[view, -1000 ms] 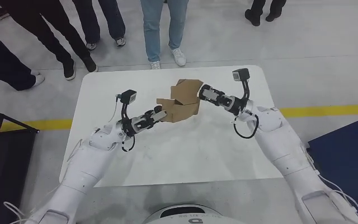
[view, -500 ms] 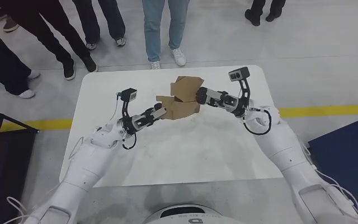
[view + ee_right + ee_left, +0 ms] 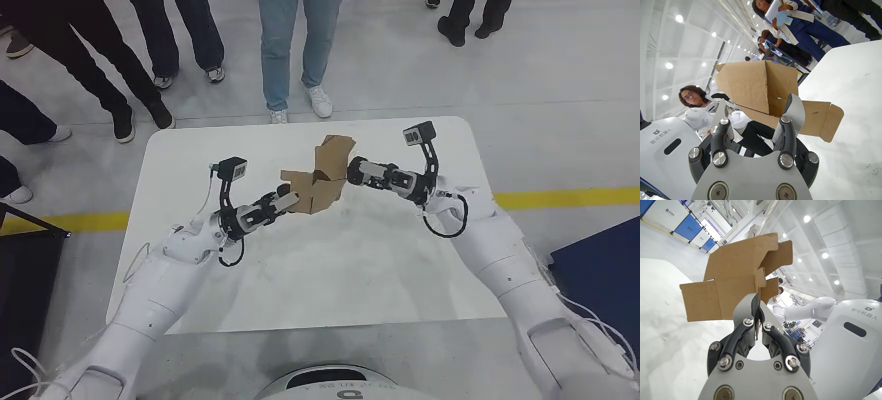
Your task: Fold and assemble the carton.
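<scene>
Cardboard is taking centre stage: we are watching the half-folded brown carton [image 3: 318, 178] sitting over the far middle of the white table [image 3: 400, 290], flaps sticking out at several angles, right between the two grippers. The left gripper [image 3: 757, 302] is pinching the near edge of one flap, its fingers [image 3: 745, 306] closed tight on the board with the rest of the carton fanning away beyond the tips. The right gripper [image 3: 757, 106] is coming in at the opposite side with its jaws spread wide; one finger [image 3: 793, 106] is lying against a long flap, while the other is standing well clear of the board, so nothing is clamped there. We are able to tell that the lowest flap is not touching the tabletop. The table is showing a few faint dark scuffs [image 3: 871, 170]. Around it we are seeing a grey floor [image 3: 560, 80] crossed by a yellow line [image 3: 570, 197], a white ceiling dotted with round lights [image 3: 807, 218], and blue and white wall panels [image 3: 684, 228] carrying small print that we are leaving unread.
</scene>
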Robot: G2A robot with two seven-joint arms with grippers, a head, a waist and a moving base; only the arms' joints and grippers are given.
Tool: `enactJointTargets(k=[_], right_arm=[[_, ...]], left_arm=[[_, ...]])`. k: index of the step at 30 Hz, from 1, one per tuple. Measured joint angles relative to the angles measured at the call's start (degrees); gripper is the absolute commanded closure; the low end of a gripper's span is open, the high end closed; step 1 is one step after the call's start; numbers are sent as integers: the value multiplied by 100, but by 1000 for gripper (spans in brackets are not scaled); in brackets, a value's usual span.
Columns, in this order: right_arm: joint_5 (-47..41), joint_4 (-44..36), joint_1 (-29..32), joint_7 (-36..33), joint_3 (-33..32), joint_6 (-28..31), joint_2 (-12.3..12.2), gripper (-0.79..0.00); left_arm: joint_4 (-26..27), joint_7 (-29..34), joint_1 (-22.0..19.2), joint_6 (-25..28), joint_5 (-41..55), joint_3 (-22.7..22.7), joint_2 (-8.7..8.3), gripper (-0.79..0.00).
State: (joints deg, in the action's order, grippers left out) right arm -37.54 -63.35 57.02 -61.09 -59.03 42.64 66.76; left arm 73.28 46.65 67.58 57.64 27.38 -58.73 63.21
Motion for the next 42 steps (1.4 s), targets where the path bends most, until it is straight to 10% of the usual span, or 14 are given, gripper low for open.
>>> enactJointTargets(k=[11,19,33,42], right_arm=[[-1457,-266,93,-614,-68,-559,64,-486],[-388,321,-41,17,-32,72,113,-554],[-1541,124,46,-610,16,-554,216,-351],[-1483,-46,239,-815,-406,-760,163,-456]], left_arm=[[-8,-14,33,14,105,81,-58,0],[94,-9,28,9,113,145,-102,0],[147,-38,84,37,167,171,-181,0],[270,49,149,-48,708,281,-191,0]])
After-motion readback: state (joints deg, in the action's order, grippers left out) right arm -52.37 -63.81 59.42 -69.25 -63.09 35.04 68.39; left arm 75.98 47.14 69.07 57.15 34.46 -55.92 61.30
